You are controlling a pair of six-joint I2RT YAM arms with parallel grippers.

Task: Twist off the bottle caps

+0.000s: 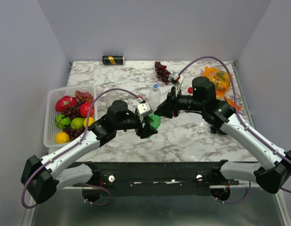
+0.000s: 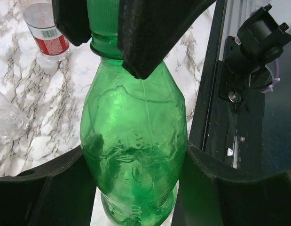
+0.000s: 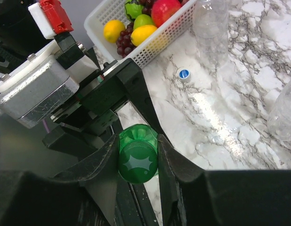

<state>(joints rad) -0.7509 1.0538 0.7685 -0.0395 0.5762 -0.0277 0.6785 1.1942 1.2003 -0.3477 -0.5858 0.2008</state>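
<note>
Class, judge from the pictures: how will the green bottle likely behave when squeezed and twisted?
The green bottle looks empty and see-through, so probably light. Its thin, crinkled wall may dent under the left fingers. Its rounded body might slip or turn while the green cap is twisted.

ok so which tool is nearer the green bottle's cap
Right. The right tool is shut on the green cap itself, gripping it end-on. The left tool is further along, past the neck, clamped around the body of the green bottle.
</note>
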